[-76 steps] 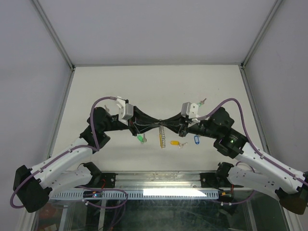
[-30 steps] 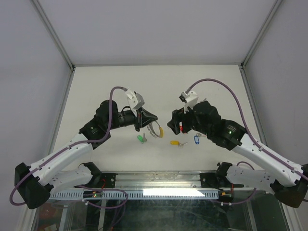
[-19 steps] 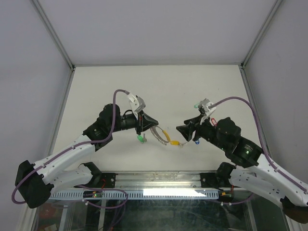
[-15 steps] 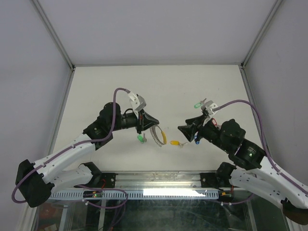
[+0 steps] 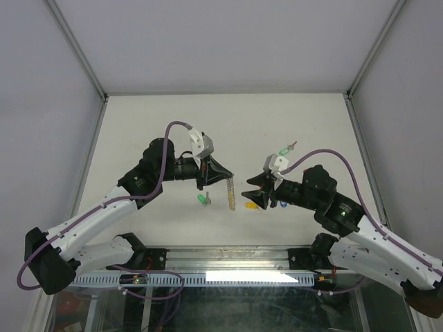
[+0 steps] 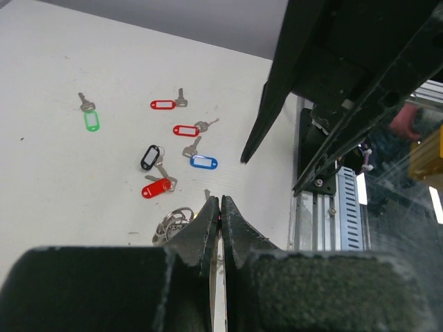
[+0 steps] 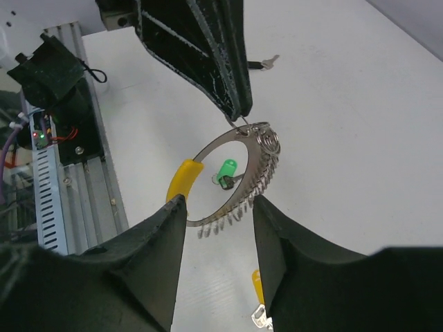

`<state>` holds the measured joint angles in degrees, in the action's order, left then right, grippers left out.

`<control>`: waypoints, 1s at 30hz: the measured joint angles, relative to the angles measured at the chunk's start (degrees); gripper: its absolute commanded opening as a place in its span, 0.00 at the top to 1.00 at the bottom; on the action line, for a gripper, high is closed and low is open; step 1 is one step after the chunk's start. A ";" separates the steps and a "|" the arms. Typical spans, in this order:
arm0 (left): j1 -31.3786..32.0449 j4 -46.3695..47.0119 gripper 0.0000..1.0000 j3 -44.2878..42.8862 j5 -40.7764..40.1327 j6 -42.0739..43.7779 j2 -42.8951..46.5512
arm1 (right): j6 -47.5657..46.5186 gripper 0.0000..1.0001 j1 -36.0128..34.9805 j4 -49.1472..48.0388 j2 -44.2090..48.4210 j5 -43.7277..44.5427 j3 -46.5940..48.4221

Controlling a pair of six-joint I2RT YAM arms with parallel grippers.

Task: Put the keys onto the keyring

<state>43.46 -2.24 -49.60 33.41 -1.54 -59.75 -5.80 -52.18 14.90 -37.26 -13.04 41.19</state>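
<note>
Your left gripper is clamped tight on the keyring, pinching its top edge. The ring hangs from the fingertips toward 6 o'clock, near the middle of the table. In the right wrist view its yellow segment sits at 8 o'clock on the ring, and the coiled part runs from 1 round to 6 o'clock.

Your right gripper is at 3 o'clock of the ring, just beside it, with its jaws apart and nothing clamped. From its own camera the ring's lower arc shows in the gap between the fingers; I cannot tell whether they touch it.

A green key lies on the table at 9 o'clock of the ring. A yellow key lies at 4 o'clock, under the right gripper. A second green key lies at 1 o'clock, well apart.

The left wrist view shows a black key, a blue key and three red keys loose on the table, near one another.
</note>
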 measured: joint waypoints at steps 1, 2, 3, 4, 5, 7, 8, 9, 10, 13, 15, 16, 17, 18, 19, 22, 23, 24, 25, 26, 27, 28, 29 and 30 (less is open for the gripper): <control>0.00 -0.04 1.00 -0.35 0.87 0.42 0.00 | -0.85 0.54 0.39 -1.20 -0.68 -2.19 -0.42; 0.00 -0.15 1.00 -0.59 1.64 0.74 0.00 | -1.57 0.53 1.07 -2.58 -1.27 -4.57 -0.87; 0.00 -0.24 1.00 -0.83 2.56 0.98 0.00 | -1.95 0.53 1.84 -3.74 -1.95 -6.43 -1.38; 0.00 -0.37 1.00 -0.94 3.39 1.16 0.00 | -2.21 0.52 3.39 -5.75 -2.73 -9.25 -2.32; 0.00 -0.42 1.00 -0.98 4.15 1.20 0.00 | -2.27 0.52 4.68 -6.82 -3.19 -11.08 -3.02; 0.00 -0.90 1.00 -1.09 5.81 1.29 -0.02 | -2.19 0.52 8.17 -9.79 -4.13 -16.04 -4.70; 0.00 -1.16 1.00 -1.16 6.38 1.31 -0.02 | -1.97 0.52 9.99 -11.63 -4.50 -18.51 -5.51; 0.00 -1.27 1.00 -1.22 7.04 1.33 -0.02 | -1.73 0.53 11.23 -13.00 -4.63 -20.17 -6.08; 0.00 -1.33 1.00 -1.29 7.56 1.33 -0.02 | -1.36 0.53 12.57 -14.91 -4.66 -22.10 -6.84; 0.00 -1.31 1.00 -1.46 8.87 1.29 -0.02 | 0.39 0.55 15.37 -20.52 -4.66 -27.34 -8.50; 0.00 -1.25 1.00 -1.49 9.77 1.27 -0.02 | 1.51 0.58 16.17 -23.71 -4.90 -30.67 -8.85; 0.00 -1.22 1.00 -1.49 10.19 1.22 -0.02 | 1.95 0.59 16.33 -25.20 -5.16 -32.20 -8.85; 0.00 -1.20 1.00 -1.49 10.62 1.16 -0.02 | 2.34 0.60 16.35 -26.51 -5.46 -33.62 -8.85; 0.00 -1.18 1.00 -1.49 10.80 1.11 -0.02 | 2.58 0.61 16.35 -27.23 -5.73 -34.62 -8.85; 0.00 -1.14 1.00 -1.49 11.17 1.07 -0.02 | 2.82 0.61 16.35 -27.96 -6.05 -35.67 -8.85; 0.00 -0.76 1.00 -1.49 12.13 0.87 -0.02 | 3.26 0.63 16.37 -28.98 -6.84 -37.59 -8.85; 0.00 -0.70 1.00 -1.49 12.20 0.83 -0.02 | 3.37 0.63 16.37 -29.18 -7.04 -38.14 -8.85; 0.00 -0.52 1.00 -1.49 12.35 0.72 -0.02 | 3.39 0.63 16.37 -29.35 -7.28 -38.66 -8.85; 0.00 -0.22 1.00 -1.49 12.57 0.66 -0.02 | 3.41 0.63 16.37 -29.49 -7.56 -39.12 -8.85; 0.00 -0.02 1.00 -1.49 12.79 0.63 -0.02 | 3.43 0.63 16.37 -29.68 -7.85 -39.52 -8.85; 0.00 0.31 1.00 -1.49 13.18 0.52 -0.02 | 3.50 0.63 16.37 -29.90 -8.26 -40.00 -8.83; 0.00 0.59 1.00 -1.49 13.38 0.46 -0.02 | 3.67 0.63 16.37 -30.08 -8.70 -40.35 -8.83; 0.00 0.83 1.00 -1.49 13.55 0.44 -0.04 | 3.85 0.63 16.37 -30.25 -9.14 -40.61 -8.83; 0.00 1.05 1.00 -1.49 13.66 0.31 -0.04 | 4.07 0.63 16.37 -30.49 -9.53 -40.87 -8.83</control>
<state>43.46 -1.19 -51.09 47.07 -1.23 -59.79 -1.74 -35.81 -15.59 -46.78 -53.91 32.36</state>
